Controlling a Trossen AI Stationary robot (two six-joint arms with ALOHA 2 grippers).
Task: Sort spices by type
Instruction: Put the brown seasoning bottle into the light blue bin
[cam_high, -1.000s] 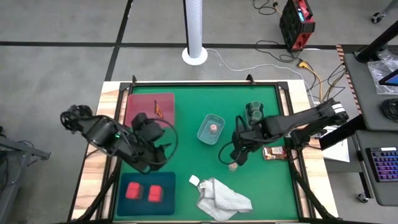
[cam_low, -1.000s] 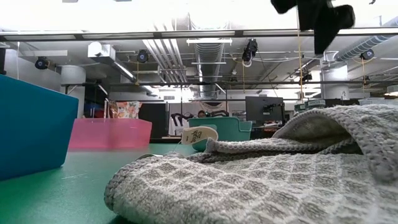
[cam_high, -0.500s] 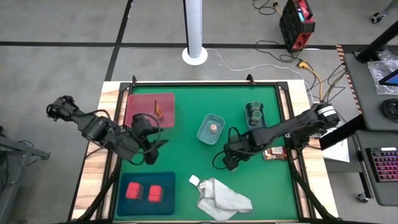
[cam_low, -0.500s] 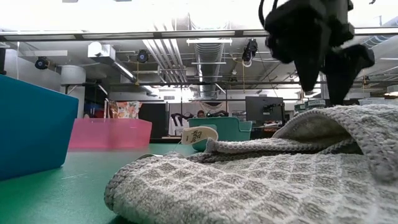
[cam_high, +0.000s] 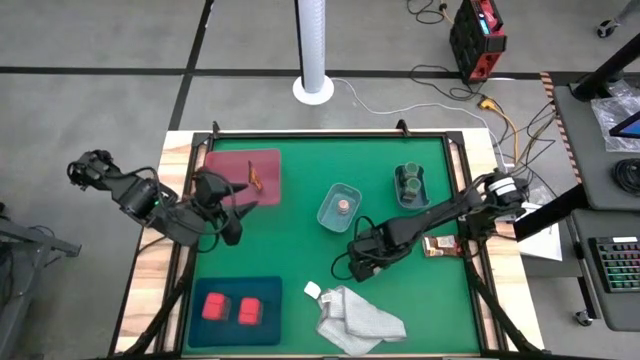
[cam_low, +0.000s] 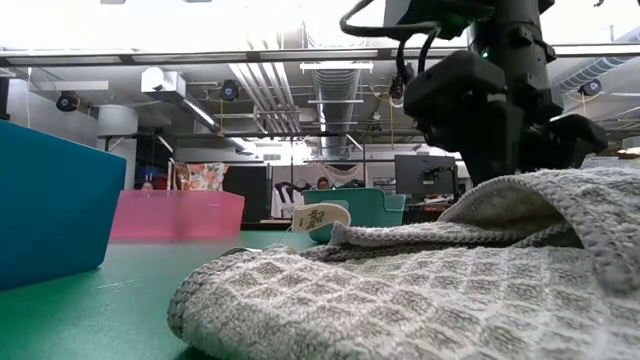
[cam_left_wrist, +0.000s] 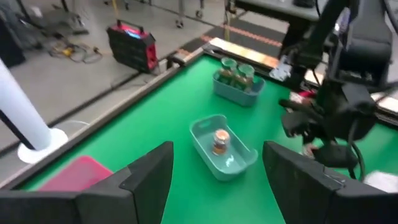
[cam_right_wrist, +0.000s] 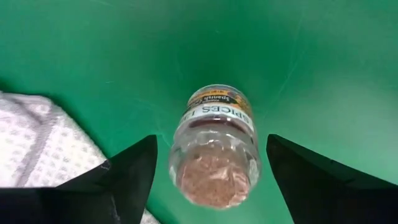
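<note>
In the right wrist view a tan-topped jar of brown spice rests on the green table. My right gripper is open, one finger on each side of the jar and clear of it. In the high view my right gripper hides this jar. The other tan-topped jar stands in a bluish tub. Two green jars share another tub. Two red blocks lie on the teal tray. One brown sachet lies on the pink tray, the other sachet by the right edge. My left gripper is open near the pink tray.
The white-grey cloth lies crumpled just near-side of my right gripper and fills the front of the low view, cloth. The tub with the tan jar sits mid-table. Bare green mat lies between the two arms.
My right gripper has moved toward the table's left and near edge and come down, ending over the tan-topped jar beside the cloth. My left arm has drawn back toward the left and far edges, to beside the pink tray.
</note>
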